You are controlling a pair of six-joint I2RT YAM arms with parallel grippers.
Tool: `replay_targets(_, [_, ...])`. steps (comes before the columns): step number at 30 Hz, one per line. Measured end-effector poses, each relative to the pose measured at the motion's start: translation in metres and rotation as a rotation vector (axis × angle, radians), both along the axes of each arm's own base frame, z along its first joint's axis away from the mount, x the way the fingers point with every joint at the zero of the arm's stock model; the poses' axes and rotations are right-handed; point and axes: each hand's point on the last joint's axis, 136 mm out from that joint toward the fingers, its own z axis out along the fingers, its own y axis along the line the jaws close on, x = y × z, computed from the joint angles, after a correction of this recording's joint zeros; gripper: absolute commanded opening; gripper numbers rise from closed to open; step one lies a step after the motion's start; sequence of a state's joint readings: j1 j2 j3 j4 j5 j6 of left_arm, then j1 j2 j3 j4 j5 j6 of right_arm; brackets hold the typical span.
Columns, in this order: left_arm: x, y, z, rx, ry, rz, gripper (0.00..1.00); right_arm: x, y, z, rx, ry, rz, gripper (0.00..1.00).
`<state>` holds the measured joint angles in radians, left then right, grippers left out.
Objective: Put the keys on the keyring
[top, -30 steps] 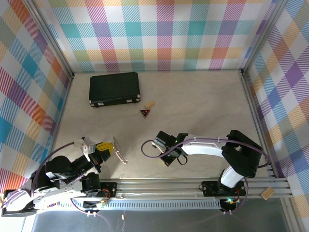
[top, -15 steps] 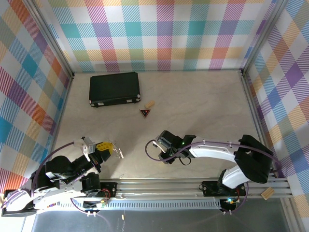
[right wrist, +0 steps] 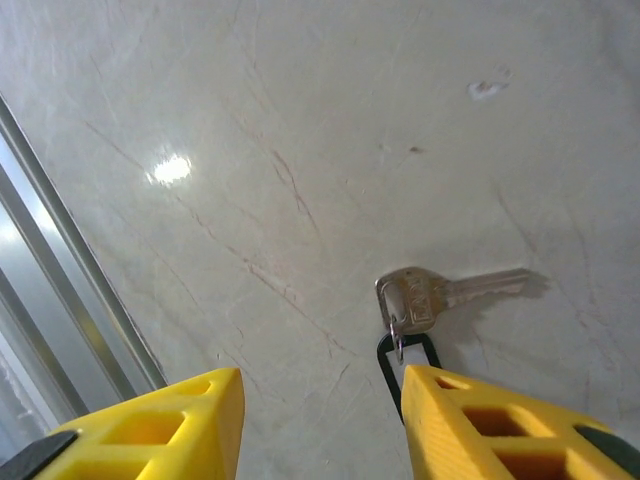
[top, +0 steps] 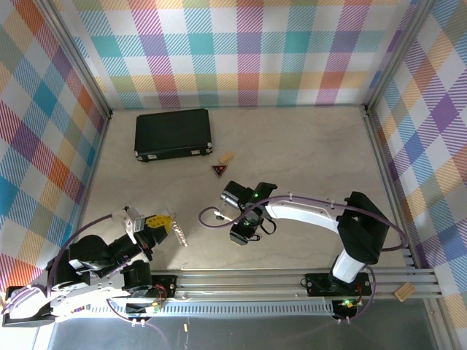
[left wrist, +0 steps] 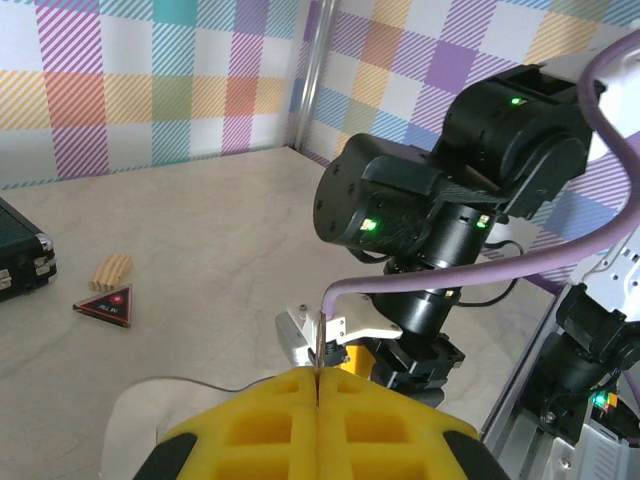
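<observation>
My left gripper (top: 164,223) is shut on a pale silver piece held above the table. In the left wrist view the piece shows edge-on, pinched between the yellow fingertips (left wrist: 270,400). The keyring (right wrist: 398,330), a tiny metal ring with a black oval tag (right wrist: 384,358), lies on the table and passes through the head of one silver key (right wrist: 440,296). My right gripper (right wrist: 320,385) hangs open just above it, nothing between its fingers. Its right finger (right wrist: 470,415) covers part of the tag. From above, the right gripper (top: 243,232) points down at the table.
A black case (top: 173,133) lies at the back left. A dark-red triangular trinket (top: 220,170) and a tan piece (top: 228,157) sit mid-table. The right arm's purple cable (top: 211,219) loops toward the left gripper. A metal rail (top: 292,281) runs along the near edge.
The right gripper has opened, and its wrist has swung left, closer to the left gripper. The left gripper stays shut, and the silver piece in it has turned more edge-on.
</observation>
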<state>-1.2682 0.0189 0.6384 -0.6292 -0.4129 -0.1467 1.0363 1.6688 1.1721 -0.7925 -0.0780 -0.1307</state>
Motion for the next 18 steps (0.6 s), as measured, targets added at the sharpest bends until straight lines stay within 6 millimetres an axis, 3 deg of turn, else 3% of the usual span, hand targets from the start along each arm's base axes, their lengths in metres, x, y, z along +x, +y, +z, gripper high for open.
replay_targets(10, [-0.001, -0.002, 0.000, -0.003, 0.000, -0.011, 0.00, -0.010, -0.024, -0.026, 0.007, 0.088, -0.029, 0.44])
replay_targets(18, [-0.002, -0.002, 0.001, -0.004, -0.001, -0.013, 0.00, 0.008, -0.014, -0.022, 0.118, 0.101, -0.118, 0.46])
